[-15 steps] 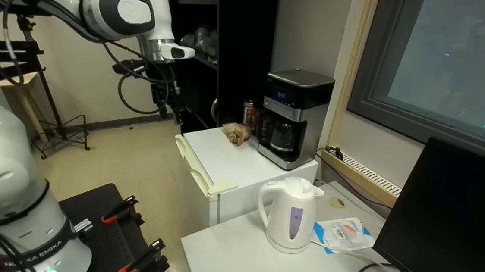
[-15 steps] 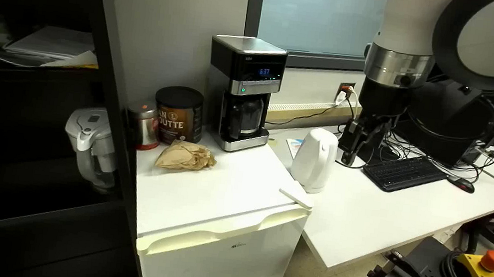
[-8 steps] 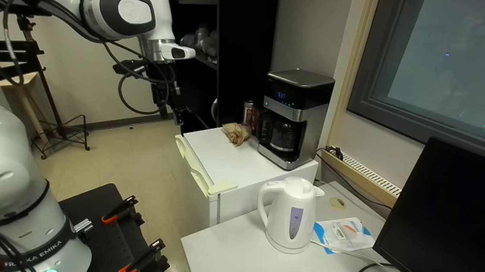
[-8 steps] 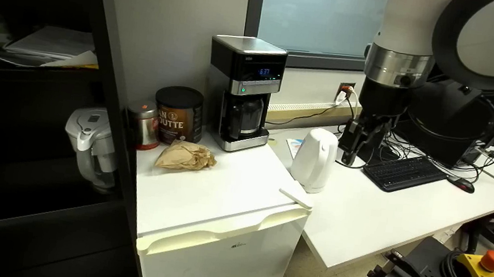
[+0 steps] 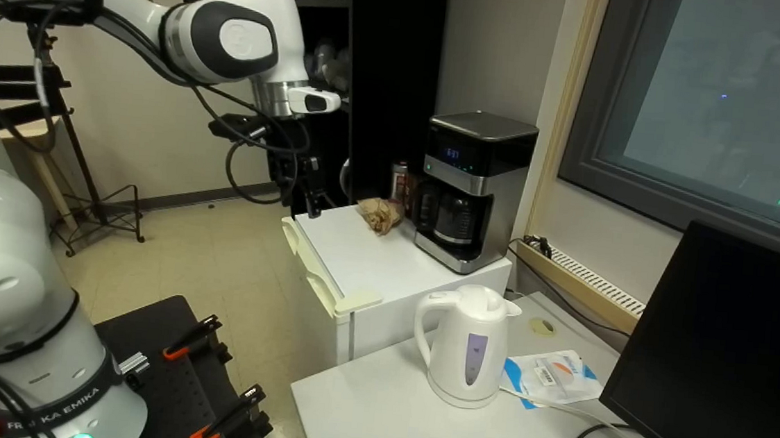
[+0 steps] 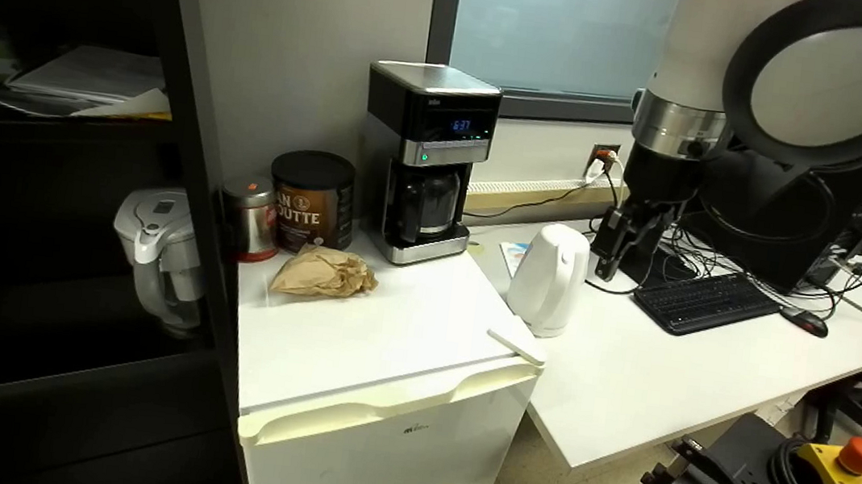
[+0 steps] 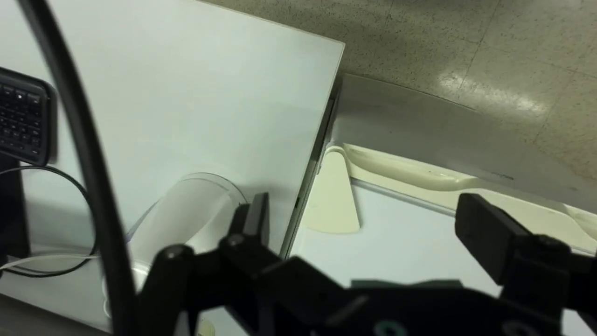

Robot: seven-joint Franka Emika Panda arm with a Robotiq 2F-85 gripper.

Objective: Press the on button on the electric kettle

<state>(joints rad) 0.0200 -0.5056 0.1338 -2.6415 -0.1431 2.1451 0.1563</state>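
Observation:
The white electric kettle (image 5: 450, 359) stands upright on the white desk, its loop handle on the side toward the robot base and a purple water window on its side. It also shows in an exterior view (image 6: 538, 283) and, partly behind a finger and a cable, in the wrist view (image 7: 179, 219). I cannot make out its on button. My gripper (image 7: 366, 217) is open and empty, its fingers wide apart. It hangs in the air, apart from the kettle, in both exterior views (image 5: 314, 207) (image 6: 608, 269).
A small white fridge (image 5: 359, 251) adjoins the desk (image 5: 361, 412). On it stand a black coffee maker (image 5: 514, 194), a brown paper bag (image 5: 380, 215) and cans (image 6: 309, 204). A monitor (image 5: 720, 356), keyboard (image 6: 704, 302), packet (image 5: 562, 379) and cables are on the desk. A dark shelf (image 5: 398, 73) rises behind.
Since half a second ago the arm and gripper have moved right and slightly down in an exterior view, toward the fridge. Before that they were still. The kettle has not moved.

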